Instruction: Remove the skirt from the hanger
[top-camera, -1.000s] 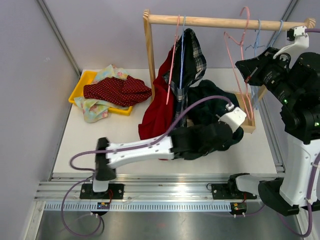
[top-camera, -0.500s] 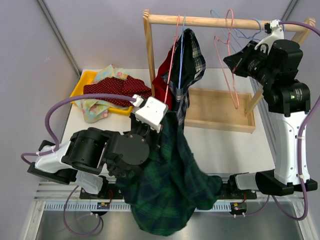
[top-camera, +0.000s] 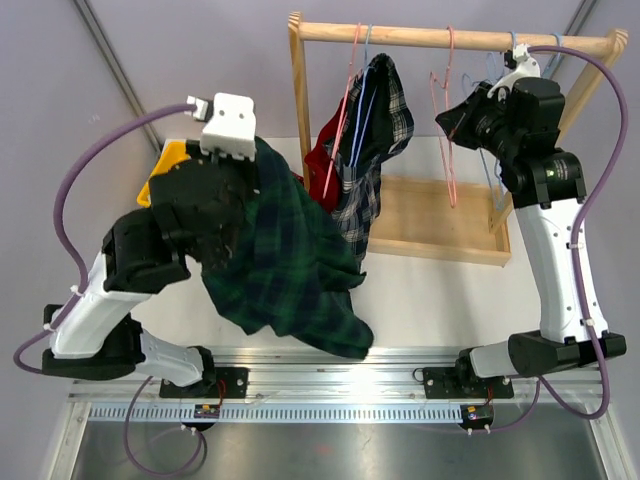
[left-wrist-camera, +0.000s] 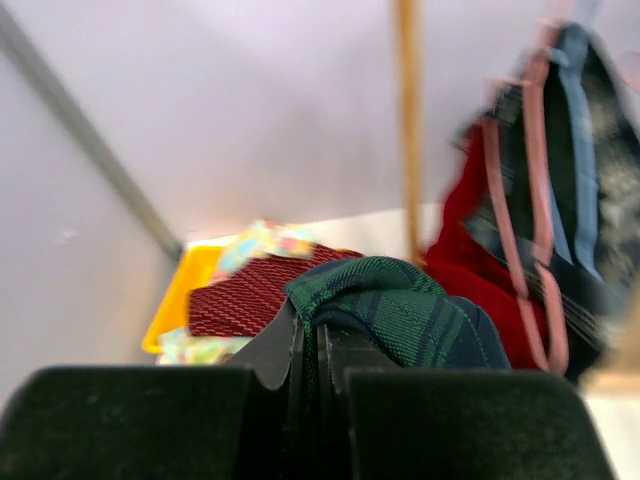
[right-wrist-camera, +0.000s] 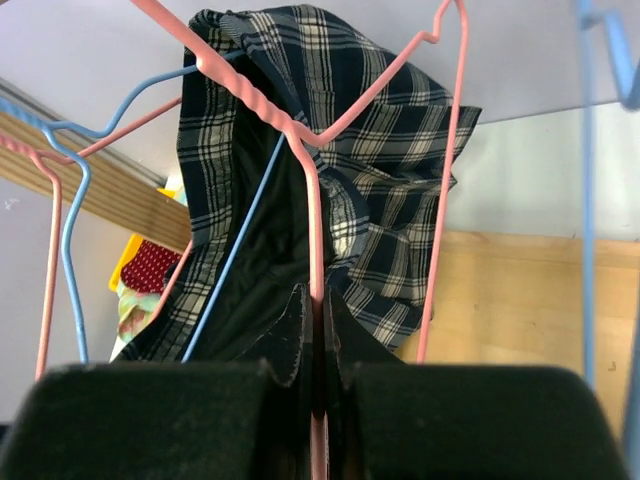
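The dark green plaid skirt (top-camera: 290, 270) is off its hanger and drapes from my left gripper, hanging down to the table's front edge. My left gripper (left-wrist-camera: 318, 345) is shut on a fold of the skirt (left-wrist-camera: 400, 310); it is raised at the left, facing the yellow bin. In the top view its fingers are hidden behind the gripper's own body. My right gripper (right-wrist-camera: 318, 325) is shut on the wire of a bare pink hanger (right-wrist-camera: 310, 200). That hanger (top-camera: 449, 150) hangs from the wooden rod (top-camera: 400, 39) at the right, with my right gripper (top-camera: 455, 122) beside it.
A black-and-white plaid garment (top-camera: 385, 110) and a red one (top-camera: 322, 165) hang on hangers near the rod's left end. Blue hangers (right-wrist-camera: 70, 230) hang near the pink one. The yellow bin (left-wrist-camera: 185, 290) holds a red dotted cloth (left-wrist-camera: 250, 295). The rack's wooden tray base (top-camera: 430, 225) lies below.
My left arm swung the skirt from the table's front up and back to the left, near the bin. My right gripper shifted the pink hanger slightly along the rod.
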